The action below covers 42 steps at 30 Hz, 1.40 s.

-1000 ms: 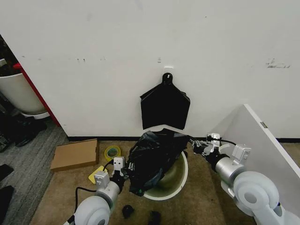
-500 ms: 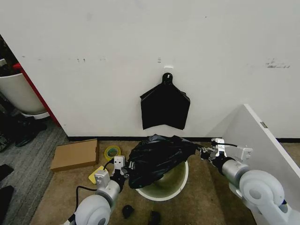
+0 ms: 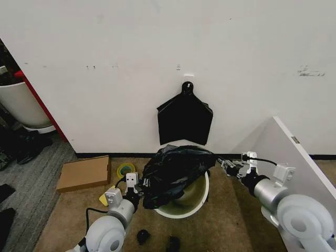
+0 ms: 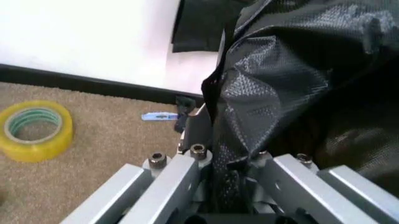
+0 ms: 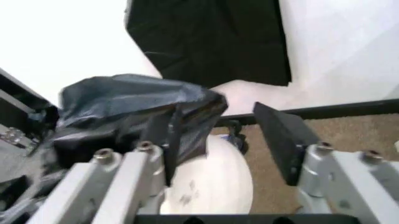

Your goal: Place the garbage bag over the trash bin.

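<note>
The crinkly black garbage bag (image 3: 173, 170) lies bunched over the left and back part of the white trash bin (image 3: 185, 210); the bin's front and right rim stays bare. My left gripper (image 3: 138, 190) sits low at the bin's left side, shut on the bag's edge; in the left wrist view the garbage bag (image 4: 293, 84) is pinched in the left gripper (image 4: 219, 156). My right gripper (image 3: 227, 167) hovers just right of the bin, open. In the right wrist view the garbage bag (image 5: 137, 107) drapes against one finger (image 5: 167, 140), with the right gripper (image 5: 224, 140) above the trash bin (image 5: 209, 186).
A flat black bundle (image 3: 185, 122) hangs on the wall behind the bin. A cardboard sheet (image 3: 84, 172) and a yellow tape roll (image 3: 125, 170) lie on the carpet to the left. A white panel (image 3: 294, 163) stands at the right. Small black scraps (image 3: 143, 236) lie in front.
The bag's right edge, stretched out to the right gripper half a second ago, has slackened back over the bin. The right gripper now stands open, slightly farther right. The left gripper keeps its hold.
</note>
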Motion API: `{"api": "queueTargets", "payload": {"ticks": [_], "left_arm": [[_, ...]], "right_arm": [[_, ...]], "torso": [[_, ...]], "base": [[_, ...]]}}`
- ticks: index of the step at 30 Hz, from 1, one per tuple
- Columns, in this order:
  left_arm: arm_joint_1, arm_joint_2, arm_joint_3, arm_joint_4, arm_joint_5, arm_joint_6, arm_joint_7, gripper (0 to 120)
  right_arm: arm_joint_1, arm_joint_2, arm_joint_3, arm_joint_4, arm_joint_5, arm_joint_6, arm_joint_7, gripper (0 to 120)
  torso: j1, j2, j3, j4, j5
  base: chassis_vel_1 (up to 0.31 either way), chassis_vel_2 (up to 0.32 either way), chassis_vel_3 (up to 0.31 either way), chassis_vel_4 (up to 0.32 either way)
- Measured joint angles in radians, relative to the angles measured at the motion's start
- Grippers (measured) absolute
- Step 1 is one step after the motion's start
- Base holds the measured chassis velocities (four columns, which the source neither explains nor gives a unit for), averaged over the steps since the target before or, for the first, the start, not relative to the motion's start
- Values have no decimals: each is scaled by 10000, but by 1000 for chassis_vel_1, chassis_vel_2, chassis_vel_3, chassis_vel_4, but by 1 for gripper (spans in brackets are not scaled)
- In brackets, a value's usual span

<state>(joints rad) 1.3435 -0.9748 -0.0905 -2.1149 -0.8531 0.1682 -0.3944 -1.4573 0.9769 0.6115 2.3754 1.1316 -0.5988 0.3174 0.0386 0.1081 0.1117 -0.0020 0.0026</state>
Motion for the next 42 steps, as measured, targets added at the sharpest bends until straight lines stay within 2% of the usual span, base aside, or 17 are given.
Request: {"api": "queueTargets", "payload": {"ticks": [2,3,4,7,11,12,15,18,25,29,36,40,42], "left_arm": [[2,-37,-21,18,-6,-19,-46,1],[8,-67,-33,30,-9,-36,-82,1],[8,-67,-33,30,-9,-36,-82,1],[28,-301,-56,119,-37,-201,-314,1],[-137,-636,90,310,39,-321,-606,1],[-137,-636,90,310,39,-321,-606,1],[-312,-772,321,429,182,-321,-665,1],[-479,-879,485,519,257,-308,-678,1],[-479,-902,586,615,357,-300,-667,1],[-433,-875,591,615,417,-301,-642,1],[-325,-854,539,554,490,-308,-590,1],[-277,-876,536,517,584,-313,-536,1],[-266,-876,536,517,623,-314,-532,1]], "right_arm": [[-24,15,15,98,115,-42,100,48],[-44,28,18,166,201,-72,168,54],[-44,28,18,166,201,-72,168,54],[-424,163,-18,747,842,-245,621,68],[-754,334,-453,1275,2719,-732,1644,85],[-754,334,-453,1275,2719,-732,1644,85],[-475,426,-1115,1253,2927,-836,2002,97],[-291,611,-1853,967,2693,-801,2211,100],[-240,1014,-2699,600,2044,-740,2225,100],[-258,1090,-2839,504,1738,-673,2145,99],[-271,1166,-2956,512,1576,-658,2031,81],[-298,1231,-3108,439,1394,-649,1951,62],[-315,1239,-3138,441,1348,-638,1942,58]], "torso": [[0,0,0,0,0],[0,0,0,0,0],[0,0,0,0,0],[0,0,0,2,-2],[-2,0,0,1,-1],[-2,0,0,1,-1],[-2,0,0,1,-1],[-1,0,0,1,0],[-1,0,0,1,0],[-1,0,0,0,-1],[1,0,0,0,-1],[0,0,0,0,0],[1,0,0,0,0]], "base": [[0,0,0,0],[0,0,0,0],[0,0,0,0],[0,0,0,0],[0,0,0,0],[0,0,0,0],[0,0,0,0],[0,0,0,0],[0,0,0,0],[0,0,0,0],[0,0,0,0],[0,0,0,0],[0,0,0,0]]}}
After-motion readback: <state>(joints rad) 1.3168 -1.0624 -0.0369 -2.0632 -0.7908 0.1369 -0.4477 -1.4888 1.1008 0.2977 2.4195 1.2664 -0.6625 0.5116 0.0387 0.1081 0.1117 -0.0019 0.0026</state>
